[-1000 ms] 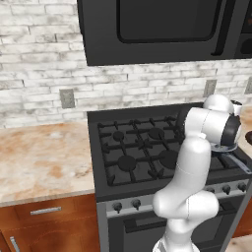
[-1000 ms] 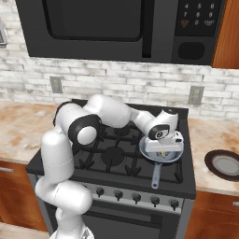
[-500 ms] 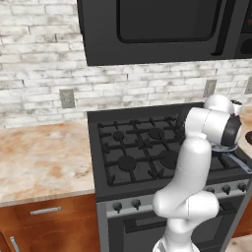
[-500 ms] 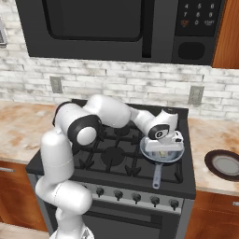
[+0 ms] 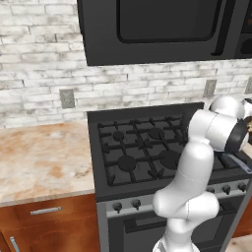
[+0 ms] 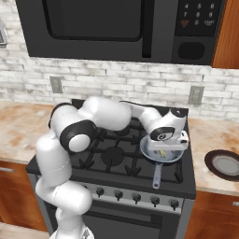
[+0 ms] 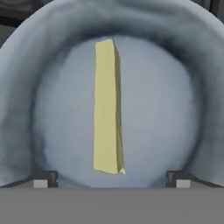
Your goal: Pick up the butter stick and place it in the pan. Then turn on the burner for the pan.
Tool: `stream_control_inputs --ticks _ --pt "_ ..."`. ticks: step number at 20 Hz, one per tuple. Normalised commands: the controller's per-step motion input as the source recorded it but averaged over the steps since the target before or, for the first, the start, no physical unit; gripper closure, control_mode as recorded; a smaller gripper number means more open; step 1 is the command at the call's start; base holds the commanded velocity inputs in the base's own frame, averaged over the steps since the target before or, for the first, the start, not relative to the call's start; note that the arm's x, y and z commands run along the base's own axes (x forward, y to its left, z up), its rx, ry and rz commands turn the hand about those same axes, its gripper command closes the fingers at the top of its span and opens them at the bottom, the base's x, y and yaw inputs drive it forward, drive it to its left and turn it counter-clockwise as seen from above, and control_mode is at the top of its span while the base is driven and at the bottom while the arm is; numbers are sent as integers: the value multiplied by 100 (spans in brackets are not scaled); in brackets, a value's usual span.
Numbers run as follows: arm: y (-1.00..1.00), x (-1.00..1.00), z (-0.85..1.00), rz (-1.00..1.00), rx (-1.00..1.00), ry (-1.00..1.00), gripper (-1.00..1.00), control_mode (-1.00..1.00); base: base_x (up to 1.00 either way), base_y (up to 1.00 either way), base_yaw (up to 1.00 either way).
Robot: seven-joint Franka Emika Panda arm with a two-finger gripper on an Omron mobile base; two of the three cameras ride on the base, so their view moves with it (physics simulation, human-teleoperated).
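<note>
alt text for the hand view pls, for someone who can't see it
A pale yellow rectangular butter stick lies inside the round blue-grey frying pan, running lengthwise from the open gripper toward the pan's far side. The gripper's two dark fingertips stand wide apart at the bottom, either side of the stick and not touching it.

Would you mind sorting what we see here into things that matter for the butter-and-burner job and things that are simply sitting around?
Part of the job:
- butter stick, lying in the pan
- pan on the front right burner
- stove knobs
- gripper, open above the butter

Just there:
- dark plate on the right counter
- microwave
- wall outlets
</note>
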Motion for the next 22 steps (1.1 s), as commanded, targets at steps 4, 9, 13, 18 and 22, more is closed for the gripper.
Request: stream_control_inputs --ticks 4,9,13,18,22 --pt "-20 -57 28 0 9 -9 -100 -100 0 0 0" --pt "-23 -50 14 0 8 -9 -100 -100 0 0 0" --pt "-24 -48 1 0 7 -12 -100 -100 0 0 0" --pt "-20 -54 0 0 7 -15 -100 -100 0 0 0" --pt "-14 -46 -6 0 4 -15 -100 -100 0 0 0"
